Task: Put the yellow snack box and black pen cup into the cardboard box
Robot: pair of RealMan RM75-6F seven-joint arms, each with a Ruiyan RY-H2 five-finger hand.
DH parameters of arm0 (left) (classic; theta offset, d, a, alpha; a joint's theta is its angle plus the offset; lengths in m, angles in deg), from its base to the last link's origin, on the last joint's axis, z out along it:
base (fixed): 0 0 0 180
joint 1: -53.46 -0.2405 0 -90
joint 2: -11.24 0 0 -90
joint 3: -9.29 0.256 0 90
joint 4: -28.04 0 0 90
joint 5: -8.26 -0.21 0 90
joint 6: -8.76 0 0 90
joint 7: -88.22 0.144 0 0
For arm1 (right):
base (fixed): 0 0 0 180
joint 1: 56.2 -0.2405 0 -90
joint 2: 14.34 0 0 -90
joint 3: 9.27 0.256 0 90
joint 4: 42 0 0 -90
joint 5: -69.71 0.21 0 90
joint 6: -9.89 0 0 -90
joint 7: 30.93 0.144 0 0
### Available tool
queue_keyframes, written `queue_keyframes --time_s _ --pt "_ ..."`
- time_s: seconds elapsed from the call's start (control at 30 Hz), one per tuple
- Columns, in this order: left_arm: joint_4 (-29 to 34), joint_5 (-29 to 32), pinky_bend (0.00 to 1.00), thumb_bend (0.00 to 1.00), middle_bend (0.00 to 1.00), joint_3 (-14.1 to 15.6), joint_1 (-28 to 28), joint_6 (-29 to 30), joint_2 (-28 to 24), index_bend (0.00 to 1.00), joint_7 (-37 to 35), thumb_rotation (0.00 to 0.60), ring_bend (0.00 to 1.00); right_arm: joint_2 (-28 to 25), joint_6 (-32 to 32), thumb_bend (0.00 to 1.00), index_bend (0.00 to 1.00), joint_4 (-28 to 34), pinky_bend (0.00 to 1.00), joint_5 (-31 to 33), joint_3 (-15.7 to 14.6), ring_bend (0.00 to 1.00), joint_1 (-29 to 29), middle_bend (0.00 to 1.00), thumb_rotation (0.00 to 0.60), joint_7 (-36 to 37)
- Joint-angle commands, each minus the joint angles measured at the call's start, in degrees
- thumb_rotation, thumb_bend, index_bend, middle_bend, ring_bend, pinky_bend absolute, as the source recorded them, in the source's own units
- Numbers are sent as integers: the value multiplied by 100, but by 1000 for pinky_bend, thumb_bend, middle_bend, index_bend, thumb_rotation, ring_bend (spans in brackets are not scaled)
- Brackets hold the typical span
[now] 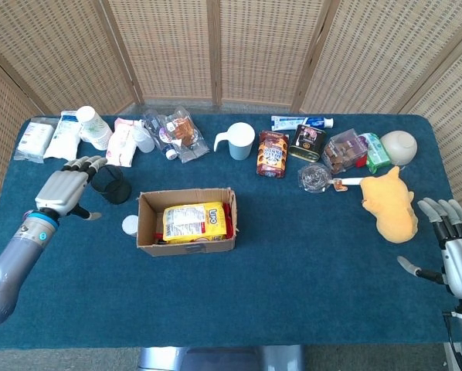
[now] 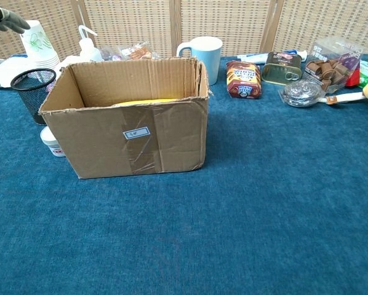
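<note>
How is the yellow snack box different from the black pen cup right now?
The yellow snack box lies flat inside the brown cardboard box; the black mesh pen cup stands upright outside it, on the blue tablecloth. The snack box is a solid, printed rectangle; the pen cup is round, see-through mesh. The left hand is right beside the pen cup, not near the snack box. Neither one is held.

Head view looks down; chest view (low, close) shares cardboard box.
</note>
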Motion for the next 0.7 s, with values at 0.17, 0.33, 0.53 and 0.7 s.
queue_keyframes --time_s 0.17,0.33,0.53,0.7 --pt "-598 962 83 41 0 -46 444 -280 450 0 592 600 0 5 22 0 92 -9 47 6 -9 0 -6 0 600 6" --pt "-1010 1470 80 39 0 14 703 -387 729 0 965 600 0 1 23 0 92 -22 48 49 12 0 -2 0 600 27" --pt "-1441 1903 80 39 0 147 903 -500 1108 0 1292 600 0 -14 40 0 93 -48 48 112 44 0 -4 0 600 119" --pt "-1821 2199 73 38 0 257 1008 -613 1423 0 1471 600 0 -13 39 0 92 -75 48 148 61 0 3 0 600 150"
